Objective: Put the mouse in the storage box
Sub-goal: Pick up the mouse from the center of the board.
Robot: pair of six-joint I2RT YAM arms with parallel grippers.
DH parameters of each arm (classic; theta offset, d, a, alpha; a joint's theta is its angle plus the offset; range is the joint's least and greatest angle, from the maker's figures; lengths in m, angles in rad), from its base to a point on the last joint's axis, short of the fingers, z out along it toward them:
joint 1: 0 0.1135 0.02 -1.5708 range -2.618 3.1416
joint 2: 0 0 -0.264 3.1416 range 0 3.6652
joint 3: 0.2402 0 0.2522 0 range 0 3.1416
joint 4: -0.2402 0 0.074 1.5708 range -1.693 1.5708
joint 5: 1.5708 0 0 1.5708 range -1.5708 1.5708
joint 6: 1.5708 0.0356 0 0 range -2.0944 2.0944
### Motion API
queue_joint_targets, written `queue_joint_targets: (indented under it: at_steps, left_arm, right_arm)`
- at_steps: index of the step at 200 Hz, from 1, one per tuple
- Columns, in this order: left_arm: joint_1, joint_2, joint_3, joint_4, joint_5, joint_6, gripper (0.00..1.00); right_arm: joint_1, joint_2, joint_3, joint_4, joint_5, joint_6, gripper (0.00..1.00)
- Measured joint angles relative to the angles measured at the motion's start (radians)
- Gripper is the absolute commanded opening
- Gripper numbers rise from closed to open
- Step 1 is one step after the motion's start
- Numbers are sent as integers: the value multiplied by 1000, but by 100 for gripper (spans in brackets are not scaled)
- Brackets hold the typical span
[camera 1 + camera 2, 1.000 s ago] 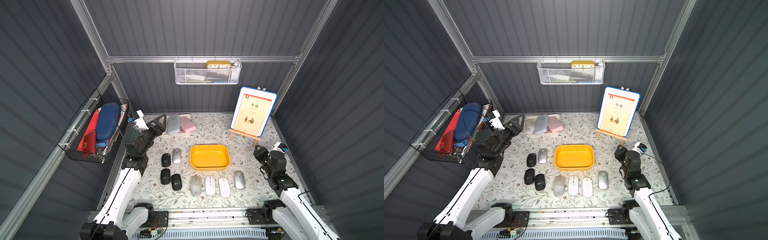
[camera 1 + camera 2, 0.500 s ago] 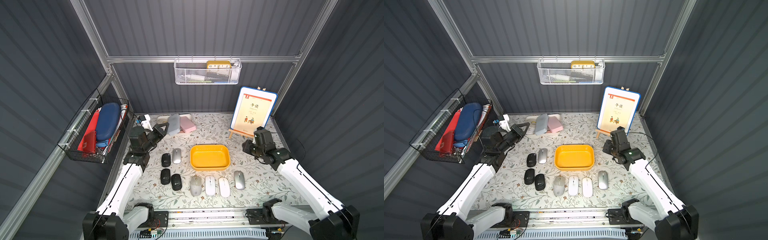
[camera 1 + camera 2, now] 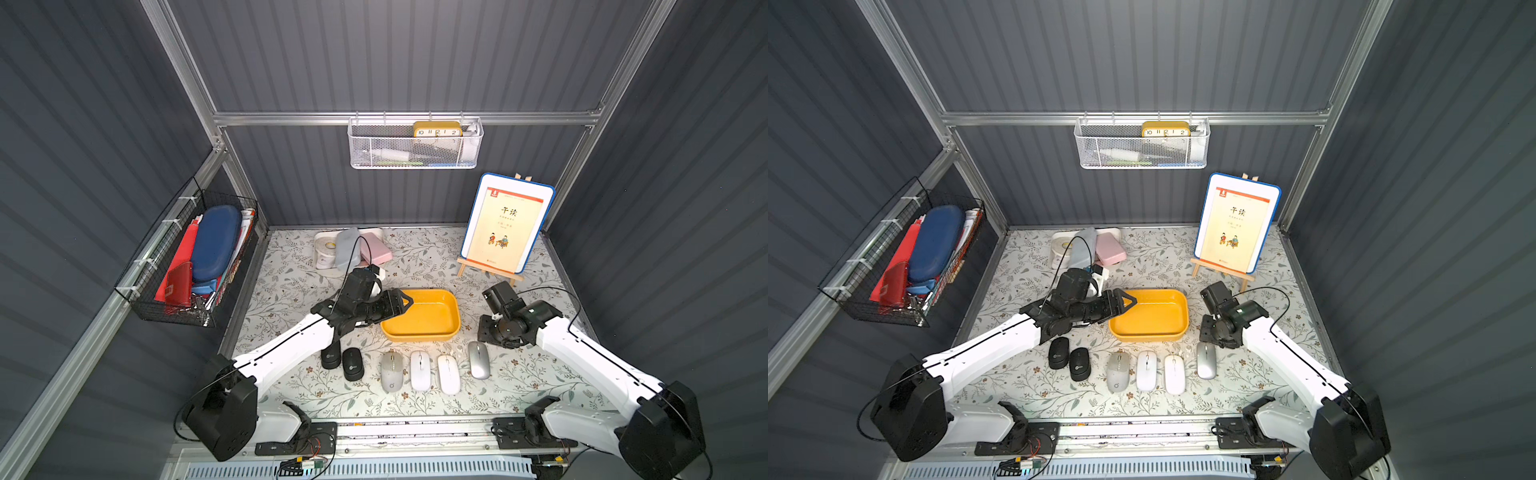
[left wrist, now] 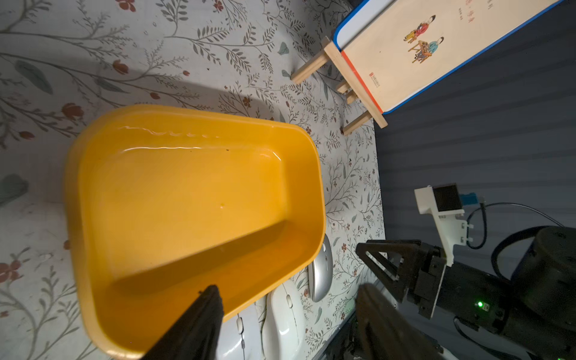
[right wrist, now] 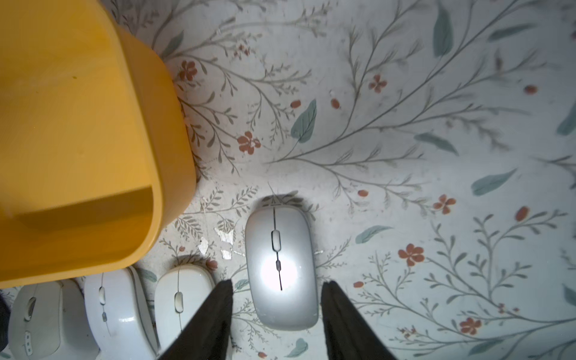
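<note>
The yellow storage box [image 3: 428,318] [image 3: 1154,318] sits mid-table and holds nothing. In front of it runs a row of mice: two black [image 3: 352,365], one grey [image 3: 392,371], two white [image 3: 420,370] and a silver mouse [image 3: 478,365] [image 5: 280,268] at the right end. My left gripper [image 3: 405,301] [image 4: 290,297] hovers over the box's left rim [image 4: 71,187], open and holding nothing. My right gripper [image 3: 486,338] [image 5: 277,293] points down over the silver mouse, open. Its fingers [image 5: 223,299] stand either side of the mouse's rear end with a gap on each side.
A book on a wooden easel [image 3: 505,224] stands back right, close to the right arm. A white tray [image 3: 322,266] with pouches lies at the back. A black wire basket [image 3: 195,257] hangs on the left wall and a white mesh basket [image 3: 415,145] on the back wall.
The left arm swung from the back left to the box's left rim with its jaws open. The right arm came forward from near the easel to above the silver mouse.
</note>
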State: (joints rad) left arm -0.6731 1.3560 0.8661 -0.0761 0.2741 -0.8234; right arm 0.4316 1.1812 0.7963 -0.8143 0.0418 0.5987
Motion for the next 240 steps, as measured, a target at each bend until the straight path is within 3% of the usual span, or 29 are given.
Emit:
queue_joint_targets:
  at_steps: [71, 114, 240]
  left_arm:
    - [-106, -3, -18, 37, 10, -15, 79]
    - [-130, -3, 24, 33, 14, 5, 81]
    - [-152, -3, 50, 27, 17, 24, 81]
  right_arm:
    - [86, 107, -26, -8, -30, 37, 64]
    - [107, 108, -29, -10, 2, 50, 78]
    - [107, 181, -103, 65, 11, 54, 79]
